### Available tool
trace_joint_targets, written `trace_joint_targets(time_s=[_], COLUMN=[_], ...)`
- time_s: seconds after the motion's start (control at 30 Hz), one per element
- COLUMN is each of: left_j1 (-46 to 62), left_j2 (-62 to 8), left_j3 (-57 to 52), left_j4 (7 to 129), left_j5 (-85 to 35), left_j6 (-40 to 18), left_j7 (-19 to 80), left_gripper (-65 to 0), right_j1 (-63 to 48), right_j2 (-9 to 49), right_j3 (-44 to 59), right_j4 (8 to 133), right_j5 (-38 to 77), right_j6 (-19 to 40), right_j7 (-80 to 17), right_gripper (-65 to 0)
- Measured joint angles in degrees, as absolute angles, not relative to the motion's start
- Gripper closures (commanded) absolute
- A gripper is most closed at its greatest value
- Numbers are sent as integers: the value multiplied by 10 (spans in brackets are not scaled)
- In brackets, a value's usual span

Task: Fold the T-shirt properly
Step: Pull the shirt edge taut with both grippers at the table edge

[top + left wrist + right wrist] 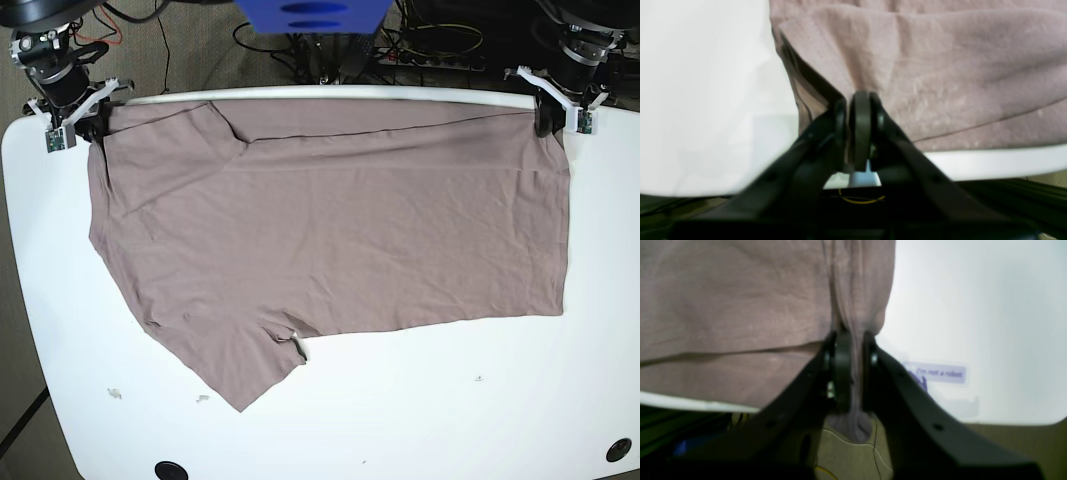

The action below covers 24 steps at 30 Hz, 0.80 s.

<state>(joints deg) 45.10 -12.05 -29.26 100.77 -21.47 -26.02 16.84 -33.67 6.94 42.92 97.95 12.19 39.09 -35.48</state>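
A: Where does your T-shirt (pixel 330 230) lie?

B: Spread flat across the white tabletop (pixel 450 400), one sleeve pointing toward 7 o'clock in the base view, its far edge along the tabletop's 12 o'clock rim.

A: And your tools?

B: Your left tool (pixel 858 100) is clamped on the cloth's corner at 1 o'clock. Your right tool (pixel 853 340) pinches a bunched fold at 11 o'clock; fabric hangs through below the fingers (pixel 841 370).

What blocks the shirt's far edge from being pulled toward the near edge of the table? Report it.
Nothing visible does. Both the left gripper and right gripper are shut on the T-shirt, and the white table beyond it shows only small specks.
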Motion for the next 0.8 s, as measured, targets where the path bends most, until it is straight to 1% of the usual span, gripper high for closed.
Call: trace_joint_targets(time_s=[0.13, 0.2, 0.33, 0.4, 0.47, 0.67, 0.8], left_j1=[447, 445, 445, 445, 445, 446, 443], left_j2=[-118, -117, -116, -116, -116, -118, -117], left_j3=[-300, -301, -301, -302, -302, -302, -311], left_j4=[1008, 1008, 1008, 1008, 1008, 1007, 1010], left_j5=[-209, -206, -201, -195, -189, -185, -188], left_j6=[-266, -266, -266, -263, -257, -256, -263], left_j7=[174, 174, 167, 163, 160, 156, 168], left_gripper=[-14, -40, -142, -238, -256, -278, -263], right_j1=[-337, -336, -337, -337, -337, -337, -336], right_j2=[69, 68, 69, 69, 70, 72, 72], right_j3=[429, 430, 430, 430, 430, 430, 431], right_j4=[980, 980, 980, 980, 980, 980, 980], right_j5=[119, 117, 116, 116, 116, 117, 120], right_j6=[391, 393, 393, 393, 393, 395, 395], right_j7=[-355, -354, -353, -353, -352, -353, -355], right_gripper=[-18, -19, -20, -19, -19, -17, -18])
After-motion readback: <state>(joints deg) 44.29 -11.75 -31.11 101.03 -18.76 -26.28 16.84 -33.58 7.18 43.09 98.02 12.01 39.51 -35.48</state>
